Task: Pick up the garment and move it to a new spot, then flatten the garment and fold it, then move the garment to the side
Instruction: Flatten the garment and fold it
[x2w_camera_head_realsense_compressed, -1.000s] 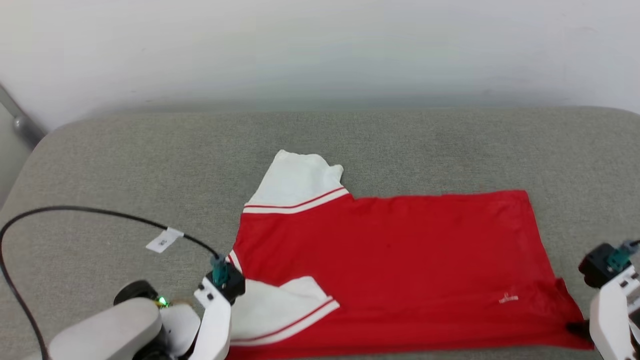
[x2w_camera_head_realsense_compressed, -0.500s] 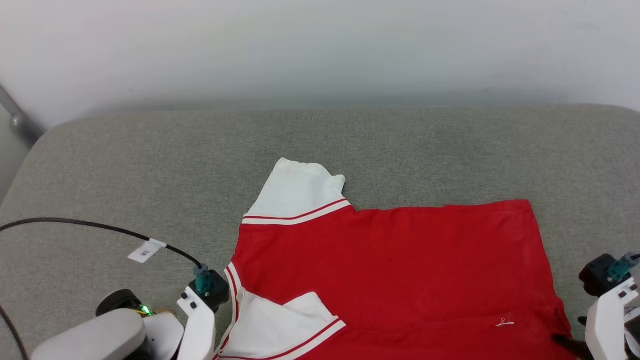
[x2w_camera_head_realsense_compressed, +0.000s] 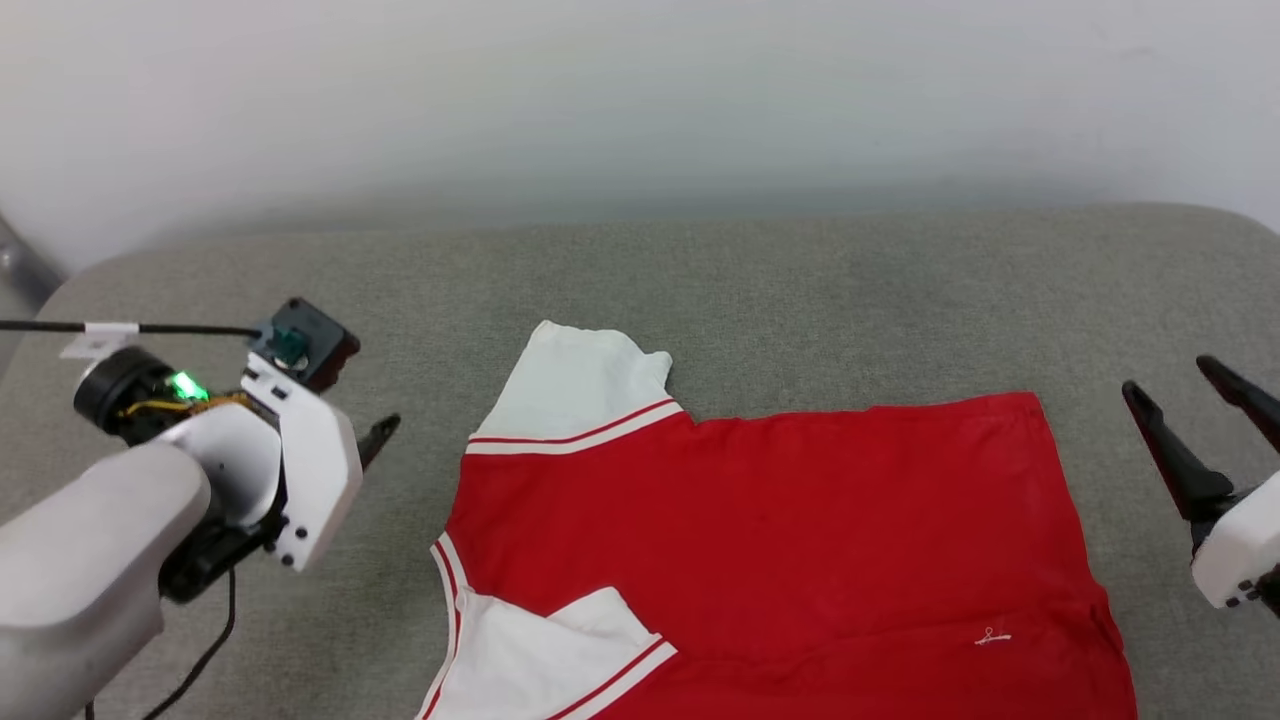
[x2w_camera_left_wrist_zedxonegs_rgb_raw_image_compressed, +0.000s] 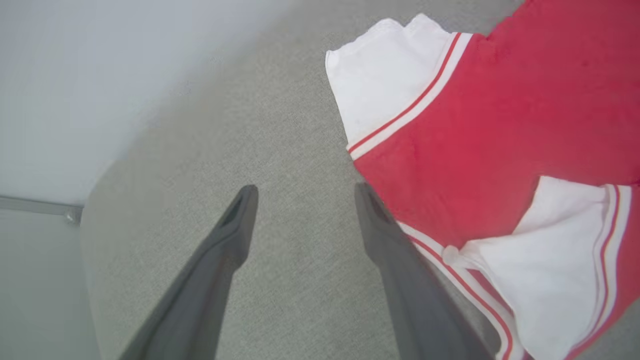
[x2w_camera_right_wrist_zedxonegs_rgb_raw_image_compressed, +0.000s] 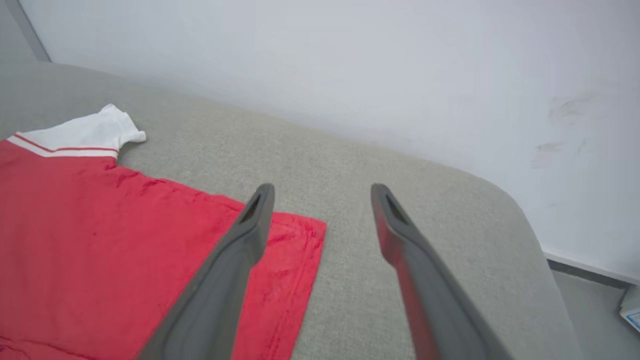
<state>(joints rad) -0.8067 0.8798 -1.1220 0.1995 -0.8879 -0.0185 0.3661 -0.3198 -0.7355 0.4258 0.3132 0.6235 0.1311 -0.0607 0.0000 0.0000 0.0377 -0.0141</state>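
Half done at most, I reckon: the garment (x2w_camera_head_realsense_compressed: 780, 540) lies spread on the grey surface (x2w_camera_head_realsense_compressed: 800, 290), near sleeve turned in, my left pincer (x2w_camera_left_wrist_zedxonegs_rgb_raw_image_compressed: 302, 192) and right pincer (x2w_camera_head_realsense_compressed: 1168, 380) apart and empty beside it, folding and moving aside yet to do.

garment (x2w_camera_head_realsense_compressed: 780, 540): soft matt cloth | couch (x2w_camera_head_realsense_compressed: 700, 290): rough woven fabric | fingers (x2w_camera_left_wrist_zedxonegs_rgb_raw_image_compressed: 220, 260): matt plastic

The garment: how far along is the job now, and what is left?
Done: the garment lies spread on the grey cushion. In hand: nothing; left gripper and right gripper stand open beside it. Left: the near sleeve lies turned over the red body; folding and moving aside remain.
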